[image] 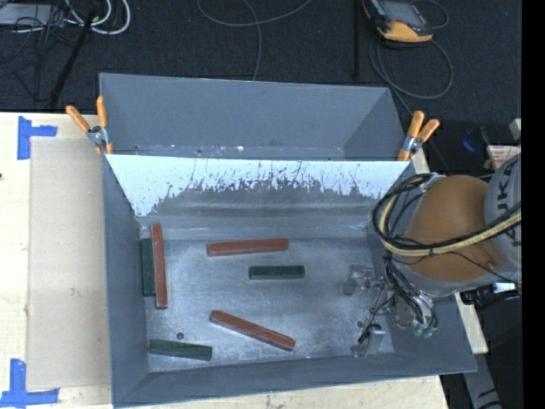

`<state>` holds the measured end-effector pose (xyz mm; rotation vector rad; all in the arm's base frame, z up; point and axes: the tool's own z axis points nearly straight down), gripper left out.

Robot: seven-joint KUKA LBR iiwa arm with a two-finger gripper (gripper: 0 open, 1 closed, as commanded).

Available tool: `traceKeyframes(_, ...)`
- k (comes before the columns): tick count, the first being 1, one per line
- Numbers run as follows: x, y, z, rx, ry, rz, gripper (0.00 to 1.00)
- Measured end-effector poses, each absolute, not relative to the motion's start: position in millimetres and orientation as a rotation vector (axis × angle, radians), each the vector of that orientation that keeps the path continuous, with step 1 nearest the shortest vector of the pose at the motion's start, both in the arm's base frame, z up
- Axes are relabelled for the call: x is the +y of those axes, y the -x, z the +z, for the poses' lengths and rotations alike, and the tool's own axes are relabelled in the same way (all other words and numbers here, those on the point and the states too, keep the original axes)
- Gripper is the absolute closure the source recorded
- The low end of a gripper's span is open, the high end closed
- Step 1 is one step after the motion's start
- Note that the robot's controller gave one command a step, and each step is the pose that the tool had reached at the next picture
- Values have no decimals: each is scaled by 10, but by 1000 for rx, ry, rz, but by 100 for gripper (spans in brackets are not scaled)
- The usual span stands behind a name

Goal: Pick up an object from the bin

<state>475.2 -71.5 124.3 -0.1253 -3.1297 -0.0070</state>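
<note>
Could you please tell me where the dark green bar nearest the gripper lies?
In the camera view the dark green bar lies flat mid-floor, just below the level red-brown bar, above the slanted red-brown bar, and left of the gripper.

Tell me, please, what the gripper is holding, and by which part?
Nothing: the gripper hangs open above bare floor at the right of the bin.
</note>
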Motion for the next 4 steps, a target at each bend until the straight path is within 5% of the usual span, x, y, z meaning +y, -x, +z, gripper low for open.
traceKeyframes(1,255,-5081,1123,-3142,-81,-6,0)
traceKeyframes(2,478,-4747,706,-3152,122,-1,0)
traceKeyframes(3,971,-4823,701,-3145,109,-3,0)
traceKeyframes(4,948,-4807,693,-3139,106,1,100)
